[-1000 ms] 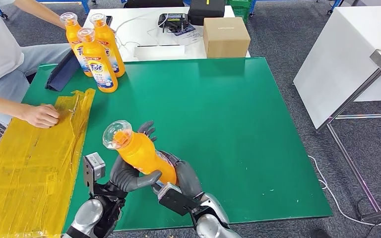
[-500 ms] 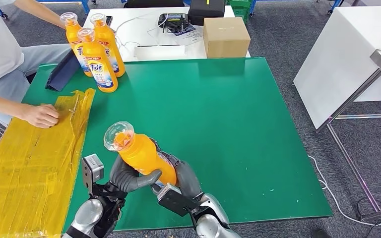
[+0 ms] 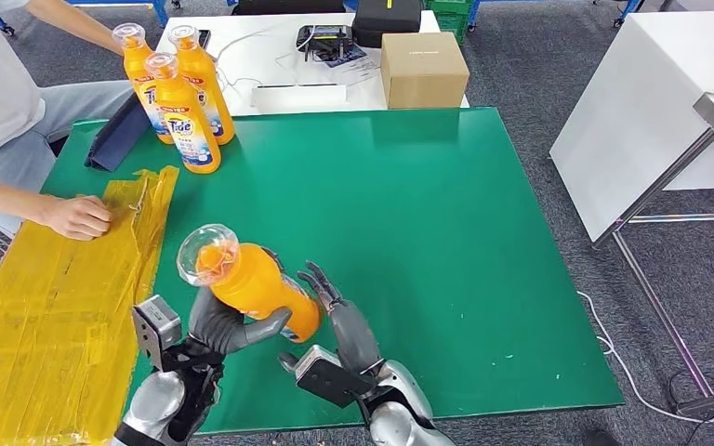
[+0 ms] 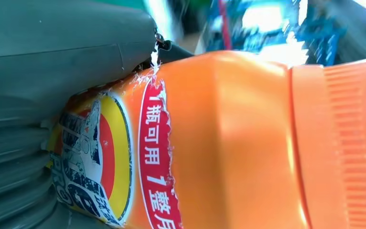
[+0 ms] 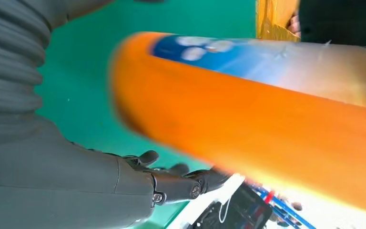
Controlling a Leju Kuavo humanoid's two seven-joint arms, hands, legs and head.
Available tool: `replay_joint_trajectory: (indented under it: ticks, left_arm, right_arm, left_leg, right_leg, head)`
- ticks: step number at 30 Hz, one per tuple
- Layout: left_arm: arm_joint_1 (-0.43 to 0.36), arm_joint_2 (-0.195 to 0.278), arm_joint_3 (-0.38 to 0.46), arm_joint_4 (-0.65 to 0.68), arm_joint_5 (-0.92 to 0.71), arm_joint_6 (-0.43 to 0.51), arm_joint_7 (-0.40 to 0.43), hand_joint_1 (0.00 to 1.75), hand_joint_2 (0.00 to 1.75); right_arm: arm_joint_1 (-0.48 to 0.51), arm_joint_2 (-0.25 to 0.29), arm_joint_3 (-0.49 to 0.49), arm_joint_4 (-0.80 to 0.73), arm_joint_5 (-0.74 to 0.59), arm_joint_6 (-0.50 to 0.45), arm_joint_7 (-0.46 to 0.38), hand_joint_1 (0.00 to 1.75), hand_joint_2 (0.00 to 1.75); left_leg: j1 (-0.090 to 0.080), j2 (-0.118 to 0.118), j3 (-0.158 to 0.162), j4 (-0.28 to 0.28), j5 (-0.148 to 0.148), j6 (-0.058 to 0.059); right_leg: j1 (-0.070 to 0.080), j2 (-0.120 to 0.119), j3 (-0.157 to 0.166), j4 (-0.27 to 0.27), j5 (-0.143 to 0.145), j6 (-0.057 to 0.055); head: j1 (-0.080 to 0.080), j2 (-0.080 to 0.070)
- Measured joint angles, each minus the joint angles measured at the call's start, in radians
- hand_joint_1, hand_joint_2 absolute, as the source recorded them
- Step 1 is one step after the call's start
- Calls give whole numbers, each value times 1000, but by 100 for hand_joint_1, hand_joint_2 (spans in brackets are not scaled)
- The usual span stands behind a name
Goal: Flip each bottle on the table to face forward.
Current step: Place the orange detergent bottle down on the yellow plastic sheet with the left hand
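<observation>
Left hand grips orange bottle, tilted above table's near edge; right hand spread beside it, apart. Left wrist view reveals torn label

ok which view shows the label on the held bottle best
The left wrist view: the label on the bottle is sharp and close. The right wrist view shows it blurred; the head view shows the bottle's plain orange side.

Head view high; wrist views close on bottle.
</observation>
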Motion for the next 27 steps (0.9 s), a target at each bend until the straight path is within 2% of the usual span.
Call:
replay_joint_trajectory:
  ticks: [3, 6, 10, 13, 15, 17, 21, 27]
  left_arm:
    - [0, 8, 26, -29, -158, 143, -29, 175, 175]
    - [-1, 26, 52, -43, -389, 307, -3, 175, 175]
    - [-14, 71, 71, -6, -846, 499, 146, 175, 175]
    - [-36, 108, 81, 78, -1161, 574, 306, 175, 175]
    - [-52, 132, 86, 144, -1325, 580, 412, 175, 175]
    - [-63, 151, 87, 199, -1414, 575, 475, 175, 175]
    - [-79, 176, 87, 267, -1461, 540, 517, 175, 175]
    - [-118, 206, 82, 364, -1476, 392, 576, 175, 175]
  right_arm:
    - [2, -10, -20, -25, -8, -13, 1, 0, 175]
    - [11, -21, -49, -58, -11, -21, 4, 0, 175]
    - [27, -33, -90, -105, 8, -18, 18, 0, 175]
    - [39, -37, -116, -138, 26, -6, 29, 0, 175]
    - [47, -38, -130, -156, 37, 3, 39, 0, 175]
    - [53, -39, -139, -170, 43, 8, 45, 0, 175]
    - [61, -42, -150, -190, 51, 12, 50, 0, 175]
    - [76, -44, -174, -220, 70, 21, 67, 0, 175]
  left_leg:
    - [0, 0, 0, 0, 0, 0]
    - [0, 0, 0, 0, 0, 0]
    - [0, 0, 0, 0, 0, 0]
    - [0, 0, 0, 0, 0, 0]
    - [0, 0, 0, 0, 0, 0]
    - [0, 1, 0, 0, 0, 0]
    - [0, 0, 0, 0, 0, 0]
    - [0, 0, 0, 0, 0, 0]
  right_leg:
    - [0, 0, 0, 0, 0, 0]
    - [0, 0, 0, 0, 0, 0]
    - [0, 0, 0, 0, 0, 0]
    - [0, 0, 0, 0, 0, 0]
    - [0, 0, 0, 0, 0, 0]
    - [0, 0, -1, 0, 0, 0]
    - [0, 0, -1, 0, 0, 0]
    - [0, 0, -1, 0, 0, 0]
  head:
    - [0, 0]
    - [0, 0]
    - [0, 0]
    - [0, 0]
    - [0, 0]
    - [0, 0]
    - [0, 0]
    - [0, 0]
